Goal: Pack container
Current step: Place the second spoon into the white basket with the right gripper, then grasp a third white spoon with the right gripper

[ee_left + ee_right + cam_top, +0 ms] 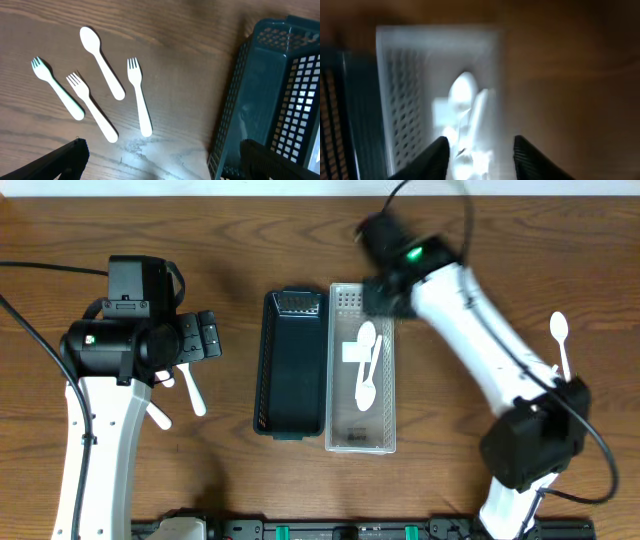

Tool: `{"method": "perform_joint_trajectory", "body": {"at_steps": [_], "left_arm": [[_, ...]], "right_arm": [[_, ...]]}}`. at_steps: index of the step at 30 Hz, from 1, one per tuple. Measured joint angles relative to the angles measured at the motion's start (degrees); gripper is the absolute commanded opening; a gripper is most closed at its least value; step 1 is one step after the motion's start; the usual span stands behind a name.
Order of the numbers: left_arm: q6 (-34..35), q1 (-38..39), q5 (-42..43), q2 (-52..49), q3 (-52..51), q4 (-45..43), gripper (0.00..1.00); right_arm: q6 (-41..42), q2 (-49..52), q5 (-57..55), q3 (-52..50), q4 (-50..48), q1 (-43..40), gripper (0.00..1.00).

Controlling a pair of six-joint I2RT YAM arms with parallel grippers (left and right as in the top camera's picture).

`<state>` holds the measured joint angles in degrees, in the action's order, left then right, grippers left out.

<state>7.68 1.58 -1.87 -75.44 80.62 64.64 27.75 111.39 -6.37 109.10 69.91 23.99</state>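
Note:
A clear plastic container [390, 395] stands mid-table with white spoons [367, 365] lying in it. My right gripper [385, 295] hovers over its far end, open and empty. The blurred right wrist view shows the container wall [405, 100] and the spoons [465, 95] below the open fingers [480, 157]. A dark basket [262, 370] stands beside the container on its left, empty. My left gripper [205, 338] is open and empty, left of the basket. In the left wrist view, its fingers [160, 165] are above a white spoon [101, 62] and three white forks [139, 95] on the table.
One more white spoon [560, 340] lies on the table at the far right, beside the right arm. The dark basket's corner [280, 90] fills the right of the left wrist view. White cutlery [190, 390] lies under the left arm.

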Motion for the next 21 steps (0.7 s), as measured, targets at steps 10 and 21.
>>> {"method": "perform_joint_trajectory", "body": {"at_steps": [10,21], "left_arm": [[0.0,0.0,-0.02,0.0,0.0,0.37,0.98],[0.0,0.0,-0.02,0.0,0.0,0.35,0.98]], "right_arm": [[-23.02,-2.34,-3.65,12.41,10.01,-31.67,0.68],[-36.48,10.78,-0.04,10.56,8.11,-47.25,0.76]]}}
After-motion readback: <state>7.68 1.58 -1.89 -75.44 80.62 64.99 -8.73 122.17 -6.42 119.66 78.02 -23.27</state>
